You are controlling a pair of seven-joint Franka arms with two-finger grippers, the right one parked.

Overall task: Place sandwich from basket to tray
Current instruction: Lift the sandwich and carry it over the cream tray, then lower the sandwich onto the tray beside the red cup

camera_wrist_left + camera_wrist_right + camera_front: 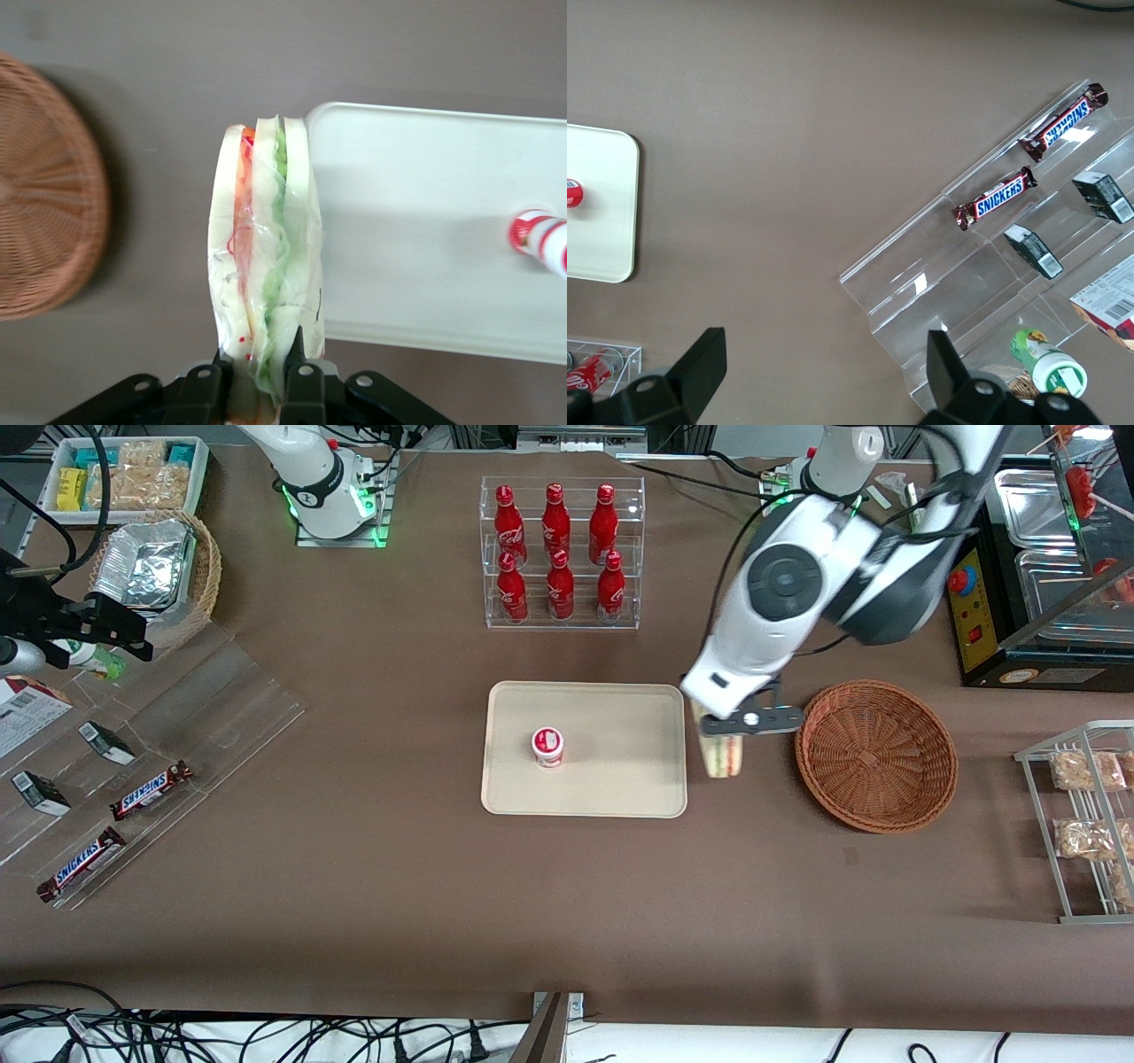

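My left gripper is shut on the wrapped sandwich, a pale wedge with red and green filling, and holds it in the air. The sandwich hangs between the reddish-brown wicker basket and the cream tray, just off the tray's edge on the basket's side. Nothing shows inside the basket. A small red-and-white cup stands on the tray.
A clear rack of red bottles stands farther from the front camera than the tray. A wire shelf of snack packets sits at the working arm's end. A clear stepped display with Snickers bars lies toward the parked arm's end.
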